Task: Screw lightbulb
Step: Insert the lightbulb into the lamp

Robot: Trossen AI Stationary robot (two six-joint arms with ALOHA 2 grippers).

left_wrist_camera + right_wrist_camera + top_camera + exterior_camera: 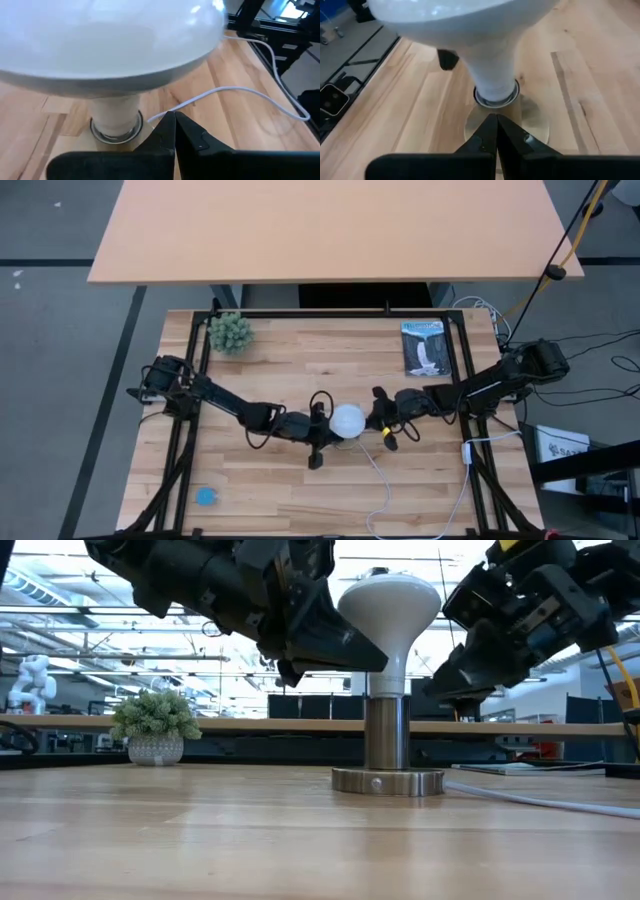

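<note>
Sitting mid-table in the high view, the white dome-topped lightbulb (347,420) has the left gripper (318,427) and right gripper (384,423) just beside it. Low view: it stands upright in a steel socket (387,748), likely light, smooth and fragile, best held gently round the dome. Both wrist views show fingers pressed together, holding nothing

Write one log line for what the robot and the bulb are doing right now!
lightbulb: upright in socket | left hand: shut, beside bulb, not holding | right hand: shut, opposite side, not holding
</note>
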